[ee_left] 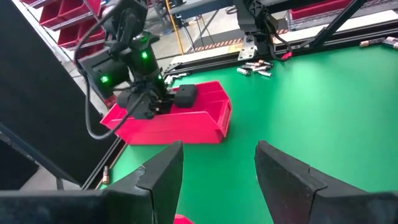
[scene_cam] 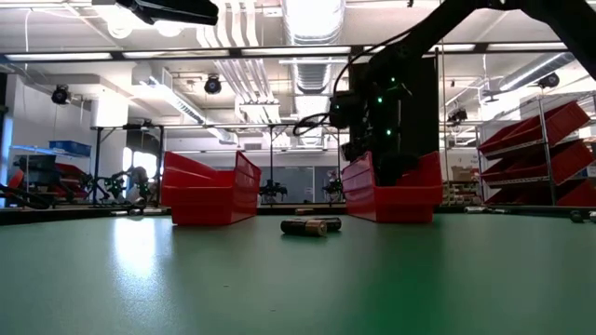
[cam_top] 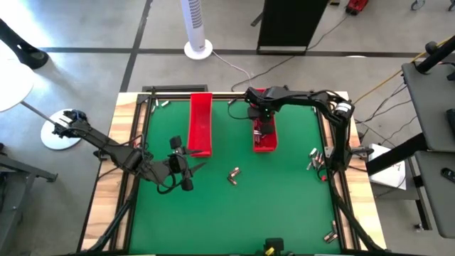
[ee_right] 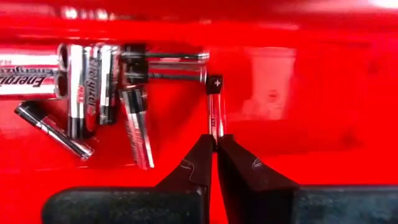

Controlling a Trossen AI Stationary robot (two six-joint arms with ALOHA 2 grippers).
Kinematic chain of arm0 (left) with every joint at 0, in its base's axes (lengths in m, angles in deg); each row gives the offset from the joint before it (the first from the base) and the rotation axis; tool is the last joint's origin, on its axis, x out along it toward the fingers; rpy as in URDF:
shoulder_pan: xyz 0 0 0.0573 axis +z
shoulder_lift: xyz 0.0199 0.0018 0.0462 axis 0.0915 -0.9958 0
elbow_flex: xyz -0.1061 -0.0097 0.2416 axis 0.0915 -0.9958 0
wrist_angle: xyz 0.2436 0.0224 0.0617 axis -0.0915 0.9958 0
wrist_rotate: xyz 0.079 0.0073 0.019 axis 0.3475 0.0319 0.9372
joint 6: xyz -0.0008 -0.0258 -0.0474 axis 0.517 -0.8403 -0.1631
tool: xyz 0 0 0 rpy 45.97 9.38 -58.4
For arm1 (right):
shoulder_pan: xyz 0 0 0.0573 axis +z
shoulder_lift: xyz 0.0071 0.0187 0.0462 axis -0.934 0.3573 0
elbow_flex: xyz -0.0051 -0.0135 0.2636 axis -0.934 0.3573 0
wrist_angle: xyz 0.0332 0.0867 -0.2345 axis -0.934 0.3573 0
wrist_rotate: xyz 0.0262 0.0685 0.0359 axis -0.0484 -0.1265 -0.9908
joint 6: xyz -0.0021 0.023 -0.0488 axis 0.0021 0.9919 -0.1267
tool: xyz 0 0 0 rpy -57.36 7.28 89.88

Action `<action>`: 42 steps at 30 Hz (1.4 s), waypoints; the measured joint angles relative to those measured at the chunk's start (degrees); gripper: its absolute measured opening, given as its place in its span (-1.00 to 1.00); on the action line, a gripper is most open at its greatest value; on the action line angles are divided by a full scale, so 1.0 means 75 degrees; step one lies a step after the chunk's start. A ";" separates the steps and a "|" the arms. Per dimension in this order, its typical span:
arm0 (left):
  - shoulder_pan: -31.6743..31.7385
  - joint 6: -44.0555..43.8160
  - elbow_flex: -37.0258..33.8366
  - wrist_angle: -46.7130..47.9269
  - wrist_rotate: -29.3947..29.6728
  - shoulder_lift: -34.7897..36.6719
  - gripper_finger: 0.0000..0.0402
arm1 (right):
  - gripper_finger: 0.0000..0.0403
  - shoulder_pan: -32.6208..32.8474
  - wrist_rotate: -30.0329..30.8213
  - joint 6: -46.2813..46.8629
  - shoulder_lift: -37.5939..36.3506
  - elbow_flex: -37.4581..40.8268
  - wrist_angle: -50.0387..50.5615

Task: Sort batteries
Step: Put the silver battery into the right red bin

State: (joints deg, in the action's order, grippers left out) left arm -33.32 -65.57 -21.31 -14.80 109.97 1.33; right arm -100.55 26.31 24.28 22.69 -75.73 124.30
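The right end effector [ee_right: 214, 152], fingers shut, is held inside the right red tray [cam_top: 266, 141] at upper centre among batteries [ee_right: 93, 93], while the left end effector [cam_top: 186, 168], released, is held lower left above the table [cam_top: 284, 206].

You are looking at a green mat [cam_top: 284, 192] lying across a wooden table [cam_top: 106, 213]. Two red trays [cam_top: 200, 122] are sitting on it, well apart. A white tower fan [cam_top: 195, 25] is standing on the floor beyond the table, and red shelf bins [scene_cam: 540, 149] are lining the room behind.
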 joint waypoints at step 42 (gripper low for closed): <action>0.0006 0.0066 0.0000 -0.0031 0.0000 0.0000 -0.10 | -0.45 0.0148 0.0329 0.0427 -0.0414 -0.0070 0.0334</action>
State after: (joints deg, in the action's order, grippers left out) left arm -33.28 -65.07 -21.31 -15.03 109.97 1.33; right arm -99.44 28.78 27.48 19.59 -76.25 126.80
